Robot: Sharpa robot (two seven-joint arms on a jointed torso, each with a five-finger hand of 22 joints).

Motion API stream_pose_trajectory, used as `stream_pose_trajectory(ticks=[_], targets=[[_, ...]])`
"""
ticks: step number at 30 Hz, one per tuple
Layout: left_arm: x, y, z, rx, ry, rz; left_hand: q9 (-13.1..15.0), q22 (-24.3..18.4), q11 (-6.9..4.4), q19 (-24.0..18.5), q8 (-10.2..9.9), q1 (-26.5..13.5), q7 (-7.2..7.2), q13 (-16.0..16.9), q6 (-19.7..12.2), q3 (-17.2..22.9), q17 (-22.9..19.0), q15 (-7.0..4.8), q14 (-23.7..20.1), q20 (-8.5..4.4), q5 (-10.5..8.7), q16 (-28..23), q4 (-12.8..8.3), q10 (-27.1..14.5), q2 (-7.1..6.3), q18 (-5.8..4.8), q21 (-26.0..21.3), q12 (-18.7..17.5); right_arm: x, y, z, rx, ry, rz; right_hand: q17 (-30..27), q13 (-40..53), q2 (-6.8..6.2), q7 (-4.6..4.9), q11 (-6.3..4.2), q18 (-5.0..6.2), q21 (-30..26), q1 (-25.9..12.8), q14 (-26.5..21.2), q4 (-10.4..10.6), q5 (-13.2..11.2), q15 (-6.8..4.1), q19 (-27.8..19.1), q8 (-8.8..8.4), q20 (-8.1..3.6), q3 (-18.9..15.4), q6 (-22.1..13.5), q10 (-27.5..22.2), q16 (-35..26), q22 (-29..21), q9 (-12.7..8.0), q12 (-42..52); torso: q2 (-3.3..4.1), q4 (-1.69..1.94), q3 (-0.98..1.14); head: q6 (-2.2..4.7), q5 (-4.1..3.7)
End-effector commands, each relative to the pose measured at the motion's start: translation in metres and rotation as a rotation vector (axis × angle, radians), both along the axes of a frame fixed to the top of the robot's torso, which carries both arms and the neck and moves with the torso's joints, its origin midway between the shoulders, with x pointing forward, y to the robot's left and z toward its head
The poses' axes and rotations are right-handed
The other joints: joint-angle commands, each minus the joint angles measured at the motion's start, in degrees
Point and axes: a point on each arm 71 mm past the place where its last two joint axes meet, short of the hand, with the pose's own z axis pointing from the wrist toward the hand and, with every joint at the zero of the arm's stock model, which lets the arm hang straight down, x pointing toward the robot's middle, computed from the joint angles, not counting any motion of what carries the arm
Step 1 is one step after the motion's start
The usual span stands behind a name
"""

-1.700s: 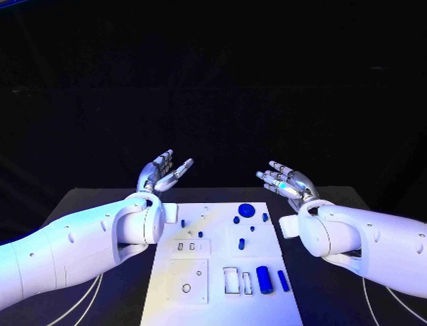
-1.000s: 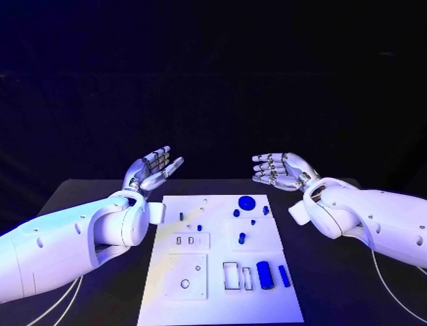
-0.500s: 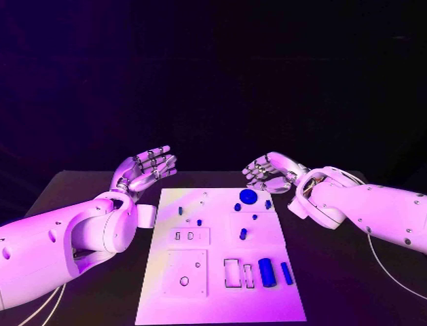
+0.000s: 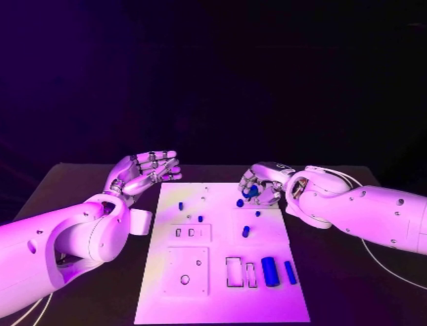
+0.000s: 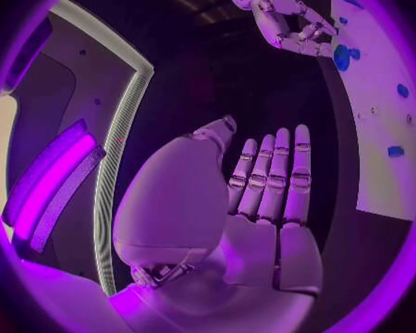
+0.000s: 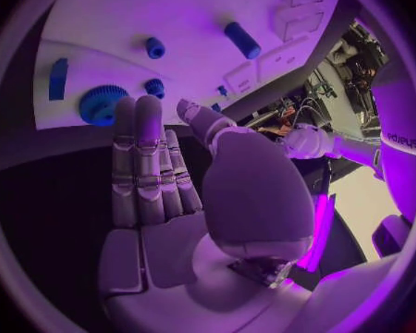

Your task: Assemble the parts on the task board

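The white task board lies in the middle of the black table. A blue gear sits at the board's far end, partly hidden by my right hand, which hovers just over it with fingers apart and nothing in them. In the right wrist view the fingertips reach the edge of the gear. Small blue pegs dot the board's middle. A thick blue cylinder and a slim blue bar lie near the front right. My left hand floats empty off the board's far left corner, its fingers straight.
Rectangular slots and a round hole are cut into the board's near half. Two small slots sit left of centre. Bare black table stretches on both sides of the board.
My right hand has come down and inward from above the table's far side to just over the blue gear. The left hand has risen slightly and stays empty.
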Motion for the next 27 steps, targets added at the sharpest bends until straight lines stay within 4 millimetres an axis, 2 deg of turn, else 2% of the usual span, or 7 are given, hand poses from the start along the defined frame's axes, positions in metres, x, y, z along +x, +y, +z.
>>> stream_pose_trajectory(ticks=[1, 2, 3, 4, 7, 19, 27], targets=[[-0.004, -0.008, 0.006, -0.006, -0.035, -0.076, 0.0, 0.0, 0.09, 0.4, 0.2, 0.0, 2.93, -0.1, 0.3, 0.3, 0.1, 0.18, -0.4, -0.04, -0.28, -0.2, -0.1, 0.1, -0.46, 0.73, 0.3, -0.2, 0.001, 0.002, -0.002, -0.107, -0.035, -0.019, 10.8, 1.0, -0.95, -0.23, -0.01, -1.46, 12.2, -0.4, 0.7, 1.3, 0.3, -0.16, 4.4, 0.13, 0.06, -0.1, 0.1, -0.7, 12.2, 15.0, 1.2, 0.8, 0.84, 0.33, -0.12, 0.02, -0.14], [-0.005, -0.008, 0.007, -0.008, -0.037, -0.080, 0.0, 0.0, 0.09, 0.4, 0.2, 0.0, 2.93, -0.1, 0.3, 0.3, 0.1, 0.18, -0.4, -0.04, -0.28, -0.2, -0.1, 0.1, -0.46, 0.73, 0.3, -0.2, 0.001, 0.002, -0.003, -0.111, -0.037, -0.020, 16.2, 1.4, -1.02, -0.30, -0.06, -2.19, 16.4, -0.4, 1.3, 1.6, 0.4, -0.14, 6.1, 0.16, 0.10, -0.1, 0.1, -0.8, 17.9, 20.4, 1.6, 1.0, 0.93, 0.37, -0.13, 0.02, -0.16], [-0.005, -0.009, 0.007, -0.009, -0.038, -0.083, 0.0, 0.0, 0.11, 0.4, 0.2, 0.0, 2.95, -0.2, 0.3, 0.4, 0.1, 0.20, -0.6, -0.04, -0.28, -0.3, -0.1, 0.1, -0.45, 0.72, 0.3, -0.3, 0.001, 0.003, -0.003, -0.113, -0.038, -0.021, 17.1, 1.5, -1.06, -0.27, -0.06, -2.29, 17.2, -0.4, 1.1, 1.8, 0.4, -0.12, 6.2, 0.17, 0.13, -0.1, 0.0, -0.9, 19.0, 21.3, 1.7, 1.1, 0.97, 0.39, -0.15, 0.03, -0.17], [-0.005, -0.009, 0.008, -0.011, -0.041, -0.086, 0.0, 0.0, 0.12, 0.4, 0.2, 0.0, 2.96, -0.2, 0.2, 0.4, 0.1, 0.21, -0.6, -0.04, -0.29, -0.4, -0.1, 0.0, -0.44, 0.72, 0.3, -0.3, 0.001, 0.003, -0.003, -0.117, -0.040, -0.023, 22.0, 1.8, -1.20, -0.24, -0.05, -2.97, 21.2, -0.4, 1.5, 2.2, 0.4, -0.07, 7.6, 0.20, 0.21, -0.1, 0.0, -0.9, 24.4, 26.5, 2.2, 1.4, 1.04, 0.44, -0.19, 0.04, -0.19], [-0.006, -0.010, 0.010, -0.015, -0.044, -0.092, 0.0, 0.0, 0.14, 0.4, 0.2, 0.0, 2.96, -0.2, 0.2, 0.5, 0.1, 0.24, -0.7, -0.04, -0.28, -0.4, -0.1, 0.0, -0.42, 0.71, 0.3, -0.4, 0.002, 0.003, -0.003, -0.124, -0.043, -0.030, 27.3, 2.3, -1.43, -0.24, 0.01, -3.71, 25.7, -0.2, 1.6, 2.8, 0.6, 0.07, 8.9, 0.19, 0.37, 0.1, -0.1, -1.1, 30.2, 32.5, 3.0, 1.6, 1.20, 0.54, -0.23, 0.10, -0.30], [-0.007, -0.010, 0.012, -0.019, -0.043, -0.096, 0.0, 0.0, 0.18, 0.4, 0.2, -0.1, 2.99, -0.2, 0.1, 0.6, 0.1, 0.30, -1.0, -0.03, -0.30, -0.6, -0.1, -0.1, -0.41, 0.69, 0.4, -0.5, 0.005, 0.006, -0.008, -0.138, -0.034, -0.038, 33.9, 3.0, -1.03, -0.34, -0.14, -4.98, 32.3, 0.1, 2.3, 3.8, 1.2, 0.10, 11.7, 0.30, 0.52, 2.1, -0.1, -0.1, 37.4, 41.7, 4.2, 2.3, 1.84, 0.82, -0.25, 0.11, -0.49], [-0.006, -0.010, 0.013, -0.019, -0.039, -0.096, 0.0, 0.0, 0.25, 0.5, 0.2, -0.2, 3.07, -0.3, 0.0, 0.7, 0.2, 0.35, -1.2, -0.03, -0.32, -0.8, -0.1, -0.2, -0.37, 0.68, 0.4, -0.6, 0.004, 0.009, -0.013, -0.135, -0.015, -0.032, 35.4, 3.2, -1.00, -0.41, -0.25, -5.26, 33.7, -0.1, 2.4, 4.1, 1.2, 0.05, 12.3, 0.43, 0.49, 3.3, 0.2, 0.4, 39.0, 43.7, 4.6, 2.5, 2.02, 0.90, -0.28, 0.13, -0.39]])
